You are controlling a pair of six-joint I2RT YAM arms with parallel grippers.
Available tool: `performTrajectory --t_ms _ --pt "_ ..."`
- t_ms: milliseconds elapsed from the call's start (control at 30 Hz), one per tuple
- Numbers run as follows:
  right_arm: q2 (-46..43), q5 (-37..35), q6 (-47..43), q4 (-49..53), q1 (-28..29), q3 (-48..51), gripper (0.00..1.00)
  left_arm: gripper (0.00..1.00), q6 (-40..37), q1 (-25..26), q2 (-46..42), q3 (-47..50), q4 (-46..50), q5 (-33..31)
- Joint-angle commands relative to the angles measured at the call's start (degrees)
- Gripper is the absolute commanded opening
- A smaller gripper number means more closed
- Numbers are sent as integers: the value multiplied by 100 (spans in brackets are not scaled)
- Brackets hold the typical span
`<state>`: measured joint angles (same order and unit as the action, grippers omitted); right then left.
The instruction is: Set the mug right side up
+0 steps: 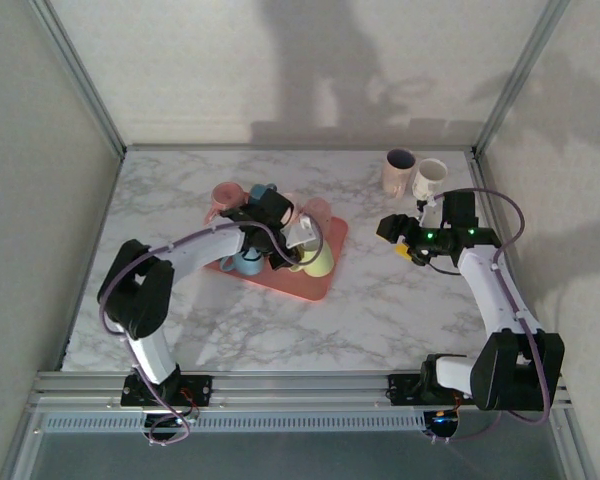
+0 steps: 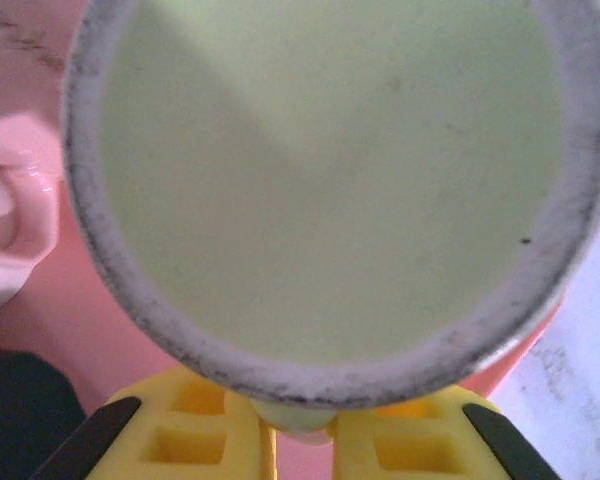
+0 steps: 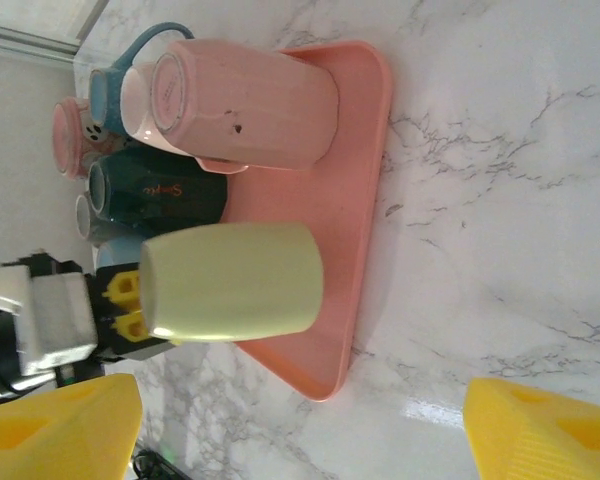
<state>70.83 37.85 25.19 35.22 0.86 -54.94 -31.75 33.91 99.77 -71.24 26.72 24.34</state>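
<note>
Mug, pale green, is upside down over the near right part of the pink tray. Left wrist view looks straight down on its unglazed foot ring, so base is up and mouth is down.

Left gripper is at the mug's upper edge, yellow fingers drawn in narrow with a small pale green bit pinched between them. Looks like the handle; can't confirm from this angle. Reads as grasp just made, lift just begun: mug is coming up off the tray.

Neighbours are tight. A pink mug and a dark mug stand just beside it on the tray, more behind them, all inverted. Two mugs stand upright, well apart, at the back right of the table.

Right gripper hovers over bare marble right of the tray, fingers wide, nothing between them.

Step in hand: pick up the green mug. Next move, my read:
- keep lifting straight up until the rim is above the tray lip and the neighbours
- roll the wrist half a turn so the mouth faces up
- set down on open table right of the tray, or hand off to the right arm if the wrist runs out of travel

Risks: thin pinch may let the mug swing or slip mid-roll; rotating too low clips the pink mug.
</note>
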Motion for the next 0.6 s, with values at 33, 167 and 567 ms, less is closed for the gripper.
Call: performTrajectory --t_ms 33,167,567 --pt "-248 279 -116 102 -52 113 84 0 1351 -237 -986 274 -932 625" --pt "-448 482 -213 66 -51 232 84 0 2271 -399 -1810 839 -1705 802" --pt "-944 1801 110 -968 -52 670 83 0 5660 -666 -3485 1727 -3300 625"
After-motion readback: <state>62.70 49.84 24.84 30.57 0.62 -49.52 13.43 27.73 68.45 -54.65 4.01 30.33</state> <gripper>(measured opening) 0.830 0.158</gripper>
